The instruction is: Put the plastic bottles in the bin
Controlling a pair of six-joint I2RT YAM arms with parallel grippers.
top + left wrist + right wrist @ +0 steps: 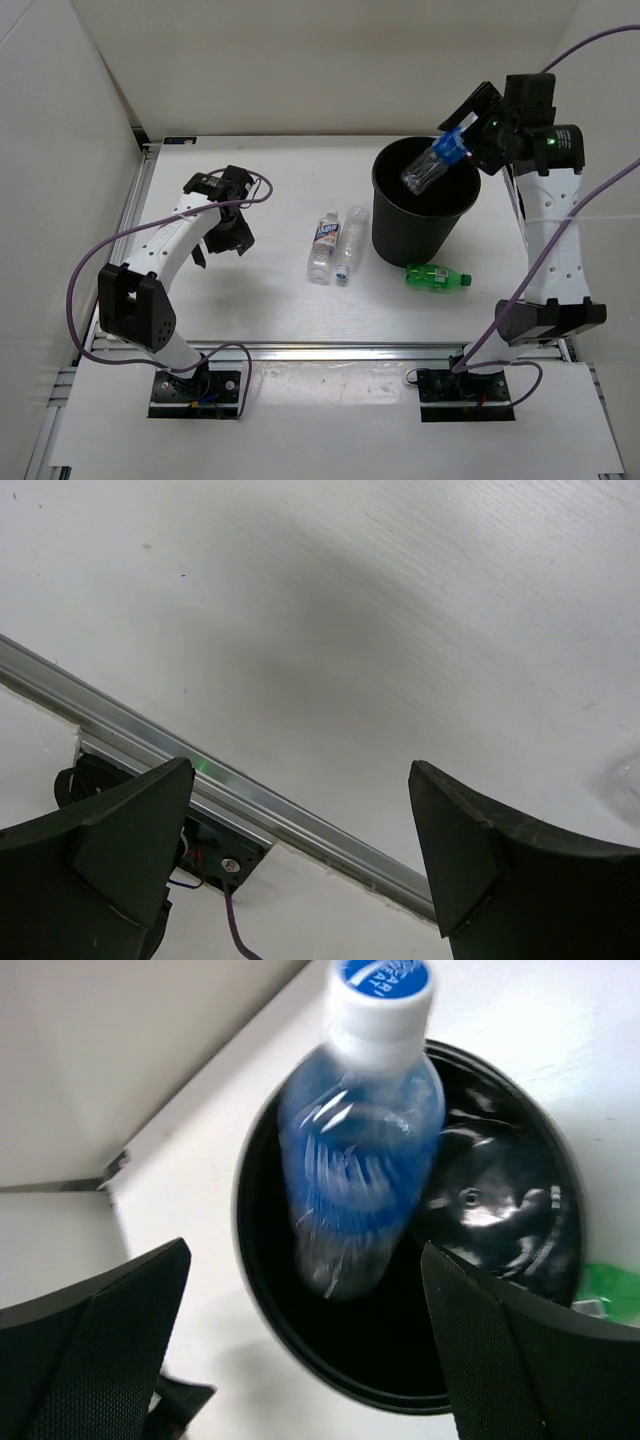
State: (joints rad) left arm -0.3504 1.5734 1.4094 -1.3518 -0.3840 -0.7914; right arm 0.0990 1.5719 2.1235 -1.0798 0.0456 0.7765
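A clear bottle with a blue label and blue-topped white cap (435,163) hangs tilted over the mouth of the black bin (398,238), just below my right gripper (463,128). In the right wrist view the bottle (360,1130) is blurred, base down inside the bin's rim (340,1385), and clear of my open right gripper (305,1260). A clear bottle with a blue-and-white label (322,243) and a plain clear bottle (349,243) lie side by side left of the bin. A green bottle (437,277) lies in front of it. My left gripper (225,235) is open and empty.
The left wrist view shows my left gripper (302,770) over bare white table, with the aluminium front rail (300,815) and an arm base below it. White walls enclose the table on the left, back and right. The green bottle (610,1295) shows beside the bin.
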